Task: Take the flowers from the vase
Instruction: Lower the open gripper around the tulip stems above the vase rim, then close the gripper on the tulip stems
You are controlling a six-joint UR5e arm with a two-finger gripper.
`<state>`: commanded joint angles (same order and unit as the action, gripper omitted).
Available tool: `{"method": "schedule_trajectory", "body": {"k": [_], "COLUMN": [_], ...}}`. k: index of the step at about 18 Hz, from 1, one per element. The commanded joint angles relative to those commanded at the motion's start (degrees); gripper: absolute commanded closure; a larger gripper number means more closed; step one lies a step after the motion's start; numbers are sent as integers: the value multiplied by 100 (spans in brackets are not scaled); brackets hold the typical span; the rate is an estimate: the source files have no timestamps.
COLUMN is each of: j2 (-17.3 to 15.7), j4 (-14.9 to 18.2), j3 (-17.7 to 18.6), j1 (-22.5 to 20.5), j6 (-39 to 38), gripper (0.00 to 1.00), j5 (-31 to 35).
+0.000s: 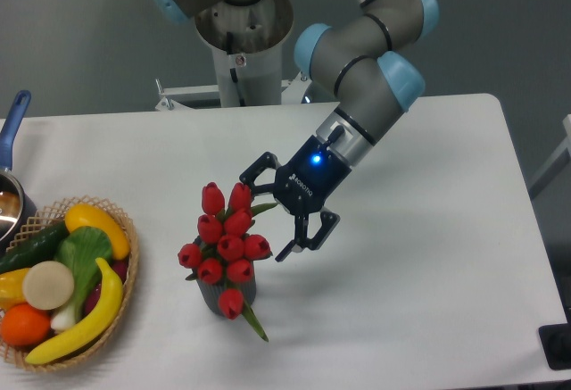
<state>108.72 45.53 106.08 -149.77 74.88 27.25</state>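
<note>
The flowers [225, 240], a bunch of red tulip buds with green stems and leaves, stand upright in the vase [214, 296], a small dark grey ribbed cylinder mostly hidden behind the blooms. My gripper [261, 217] hangs just right of the bunch, pointing left toward it with its black fingers spread open. One fingertip [245, 177] is near the top buds, the other [284, 253] lower and to the right. Nothing is between the fingers.
A wicker basket [125, 229] with banana, orange, cucumber and other produce sits at the left front edge. A pot with a blue handle [13, 122] pokes in at the far left. The robot pedestal [243, 42] stands behind the table.
</note>
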Motion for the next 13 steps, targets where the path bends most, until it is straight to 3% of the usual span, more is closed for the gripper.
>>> {"method": "schedule_trajectory", "body": {"k": [13], "j2": [255], "j4": [-9], "j3": [-184], "j1": [299], "j6": [0], "gripper": [0], "j5": [-9]}}
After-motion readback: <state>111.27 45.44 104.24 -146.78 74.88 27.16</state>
